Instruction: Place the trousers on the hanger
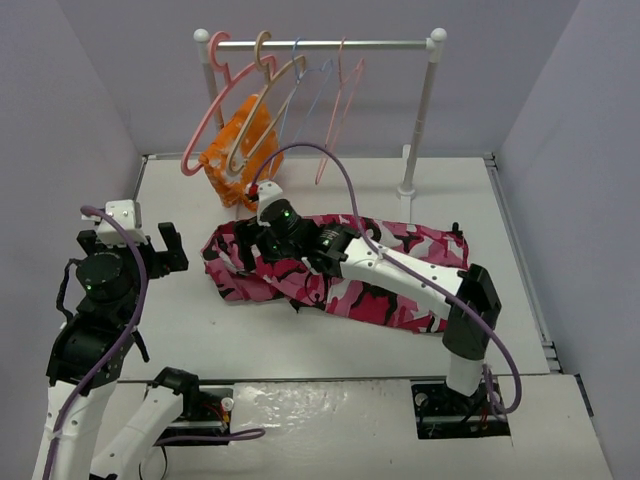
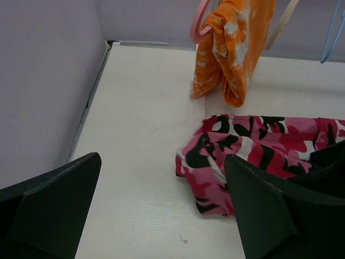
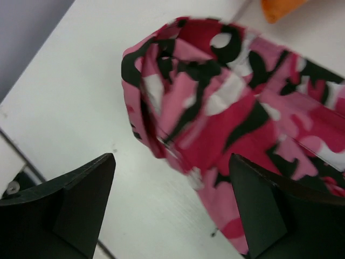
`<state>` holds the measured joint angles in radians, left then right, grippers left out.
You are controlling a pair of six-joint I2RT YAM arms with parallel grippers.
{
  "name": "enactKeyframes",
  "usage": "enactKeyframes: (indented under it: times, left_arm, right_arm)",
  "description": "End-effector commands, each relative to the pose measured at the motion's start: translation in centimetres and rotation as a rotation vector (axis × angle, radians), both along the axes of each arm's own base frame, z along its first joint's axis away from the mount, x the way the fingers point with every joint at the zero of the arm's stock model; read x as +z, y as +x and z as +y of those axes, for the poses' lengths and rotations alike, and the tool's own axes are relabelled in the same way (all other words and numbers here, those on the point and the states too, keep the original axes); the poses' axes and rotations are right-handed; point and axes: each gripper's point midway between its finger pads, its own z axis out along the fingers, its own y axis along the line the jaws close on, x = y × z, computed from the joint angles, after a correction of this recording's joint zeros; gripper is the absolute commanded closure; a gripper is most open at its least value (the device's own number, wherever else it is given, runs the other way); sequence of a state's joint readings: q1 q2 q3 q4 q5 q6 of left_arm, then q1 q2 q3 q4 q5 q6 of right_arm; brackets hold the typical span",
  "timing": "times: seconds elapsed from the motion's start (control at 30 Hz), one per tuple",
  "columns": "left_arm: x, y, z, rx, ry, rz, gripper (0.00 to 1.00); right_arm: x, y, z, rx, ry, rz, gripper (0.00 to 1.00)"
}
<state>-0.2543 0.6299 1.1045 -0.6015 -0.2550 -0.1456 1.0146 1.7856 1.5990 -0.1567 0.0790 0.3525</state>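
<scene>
Right claw spread wide and empty, hovering over the bunched end of the trousers, which lie flat on the table, stretching toward three o'clock. Left claw gapes open too, holding nothing, at their nine o'clock.

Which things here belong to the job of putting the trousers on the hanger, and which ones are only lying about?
For the job:
- trousers, lying on the table
- beige hanger, hanging on the rail

Only lying about:
- thick pink hanger
- orange cloth
- thin wire hangers
</scene>
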Motion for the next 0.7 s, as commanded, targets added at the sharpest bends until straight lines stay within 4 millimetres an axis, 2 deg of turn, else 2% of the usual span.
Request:
enactKeyframes:
  times: [0.0, 0.07, 0.17, 0.27, 0.37, 0.47, 0.53, 0.67]
  left_arm:
    - [-3.7, 2.2, -2.5, -0.078, -0.049, 0.106, 0.03]
    - [-5.6, 3.2, -3.9, -0.129, -0.074, 0.161, 0.03]
    - [-8.3, 4.3, -5.0, -0.149, -0.106, 0.231, 0.03]
    - [-11.2, 5.8, -5.6, -0.126, -0.138, 0.292, 0.03]
    - [-13.2, 6.7, -5.8, -0.096, -0.173, 0.322, 0.03]
    - [-15.0, 7.5, -5.8, -0.055, -0.201, 0.346, 0.03]
    - [-16.3, 7.7, -5.9, -0.034, -0.228, 0.372, 0.03]
    - [-16.8, 8.2, -7.0, -0.049, -0.296, 0.375, 0.03]
  right_arm:
    - [4.3, 6.5, -13.8, -0.417, 0.055, -0.092, 0.16]
    - [2.6, 8.0, -21.1, -0.579, 0.034, -0.066, 0.16]
    - [0.4, 8.9, -29.8, -0.776, 0.002, -0.025, 0.15]
    - [-2.8, 8.9, -37.2, -0.931, 0.016, 0.088, 0.15]
    - [-6.6, 8.3, -43.3, -1.08, 0.024, 0.206, 0.1]
    - [-9.6, 8.1, -45.2, -1.12, 0.034, 0.308, 0.05]
    - [-11.9, 8.3, -45.3, -1.121, 0.026, 0.389, 0.04]
    - [-14.7, 8.5, -46.7, -1.205, -0.036, 0.428, 0.03]
